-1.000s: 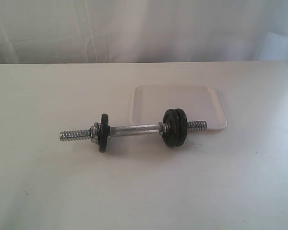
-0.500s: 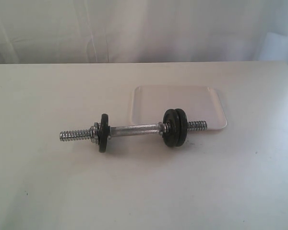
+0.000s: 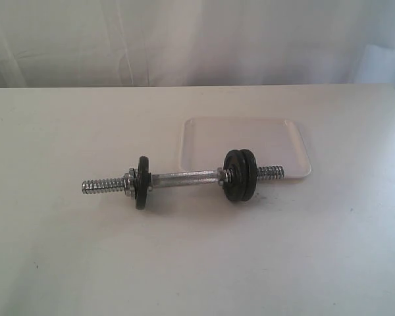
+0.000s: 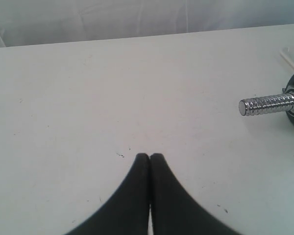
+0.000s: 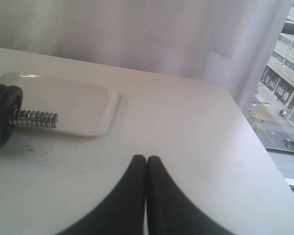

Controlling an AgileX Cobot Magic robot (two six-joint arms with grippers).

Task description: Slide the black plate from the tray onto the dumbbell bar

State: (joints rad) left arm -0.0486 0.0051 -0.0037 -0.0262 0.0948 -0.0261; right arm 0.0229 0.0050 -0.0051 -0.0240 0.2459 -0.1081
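The matte, round black plate (image 3: 248,173) stands upright on the threaded chrome dumbbell bar (image 3: 184,178), touching a twin disc (image 3: 231,176), with the glossy white tray (image 3: 276,135) beside it. Jaws clenched: left gripper (image 4: 150,155), right gripper (image 5: 146,157).

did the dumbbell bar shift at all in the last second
No. The dumbbell bar lies where it did, its right threaded end crossing the tray's front edge at the same spot.

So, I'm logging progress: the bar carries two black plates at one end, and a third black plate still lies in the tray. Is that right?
Not quite. The third black plate is on the dumbbell bar too, near its other end; the tray holds none. The exterior view shows it. The two black plates at one end are right.
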